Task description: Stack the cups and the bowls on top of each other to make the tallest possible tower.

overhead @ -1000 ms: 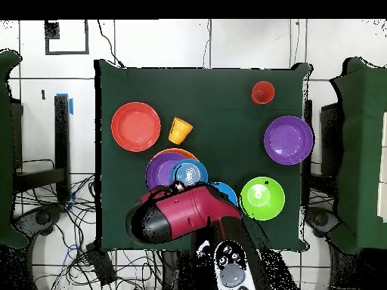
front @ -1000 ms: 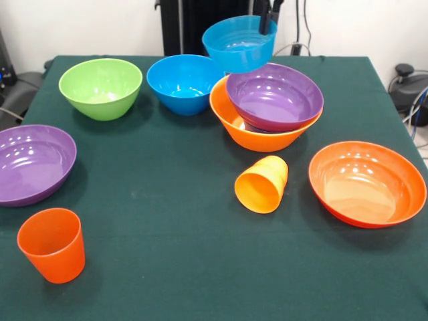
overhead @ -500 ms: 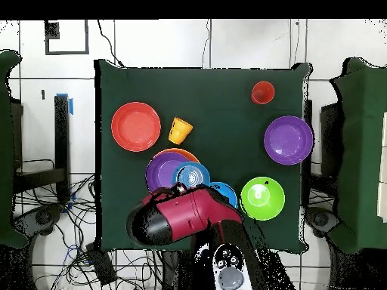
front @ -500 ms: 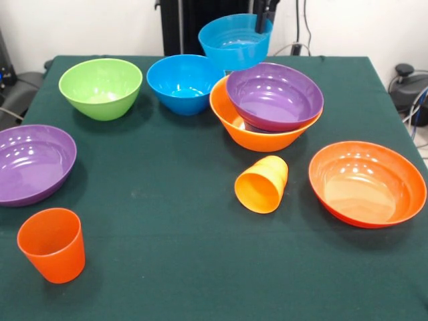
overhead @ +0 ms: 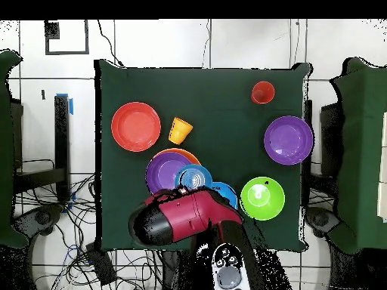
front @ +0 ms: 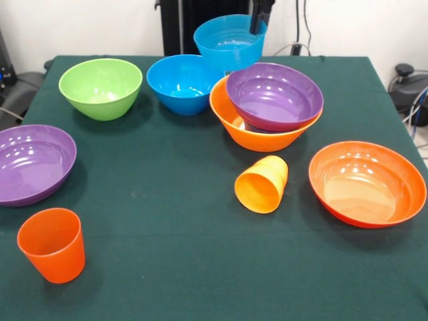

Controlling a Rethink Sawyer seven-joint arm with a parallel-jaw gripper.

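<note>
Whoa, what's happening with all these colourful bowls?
The robot's gripper is holding a light blue bowl by its rim, up in the air at the far side of the table. Just beside it a purple bowl sits tilted inside a big orange bowl. Another blue bowl, a green one, a second purple one, a wide red bowl and two cups wait around on the table; the yellow cup lies on its side.

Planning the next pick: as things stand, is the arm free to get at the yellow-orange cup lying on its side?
Probably not yet: the gripper is shut on the small blue bowl. The yellow-orange cup itself lies in the open, nothing over it.
</note>
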